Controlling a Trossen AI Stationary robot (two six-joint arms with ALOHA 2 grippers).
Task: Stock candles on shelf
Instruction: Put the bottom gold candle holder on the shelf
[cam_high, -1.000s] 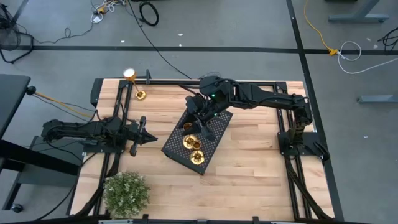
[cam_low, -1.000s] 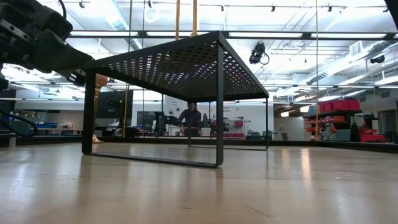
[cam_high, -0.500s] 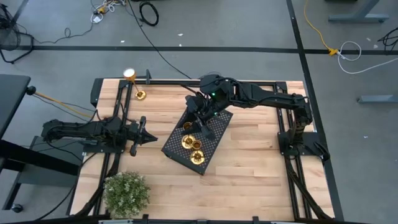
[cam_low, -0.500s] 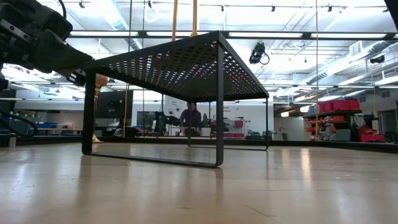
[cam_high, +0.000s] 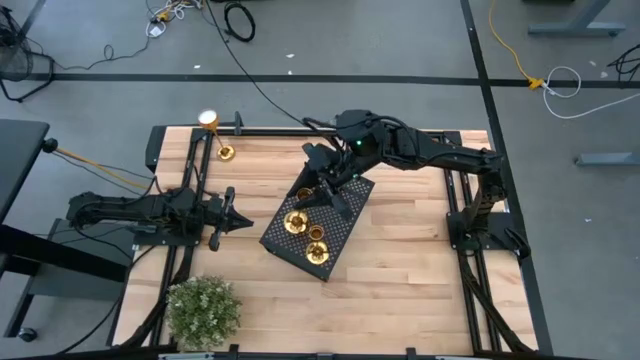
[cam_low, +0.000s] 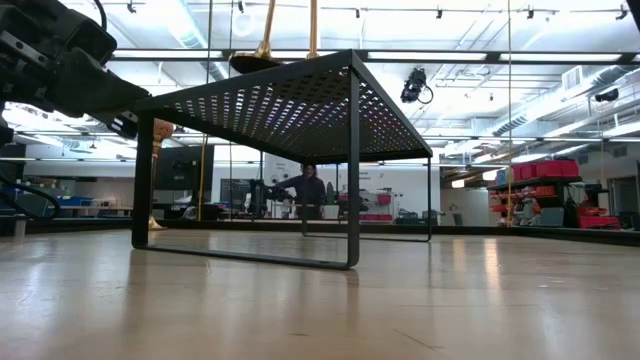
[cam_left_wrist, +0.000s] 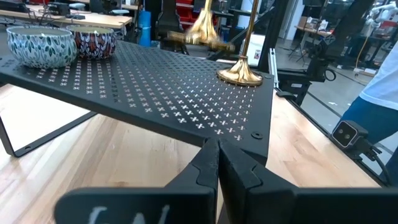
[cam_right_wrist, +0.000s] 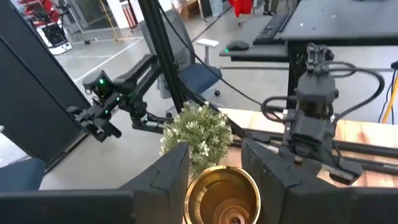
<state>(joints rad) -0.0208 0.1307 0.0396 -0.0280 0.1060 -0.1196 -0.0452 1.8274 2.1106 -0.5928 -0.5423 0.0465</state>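
The right gripper (cam_high: 312, 193) had swung its candle (cam_high: 296, 222) up, tilted over the shelf (cam_high: 340, 228) — fingers pinching the stem. Left gripper (cam_high: 232, 217) waited beside, pressed together. No readable writing.

High view: the right gripper (cam_high: 322, 190) covers part of the candle it holds, but the brass cup and base (cam_high: 296, 222) show. Low view: the shelf (cam_low: 300, 95) hides one candle's base; both stems (cam_low: 313, 28) rise above it, cut by the upper edge. Left wrist view: one candle (cam_left_wrist: 203, 30) is smeared by blur, and both candle tops are cropped off.
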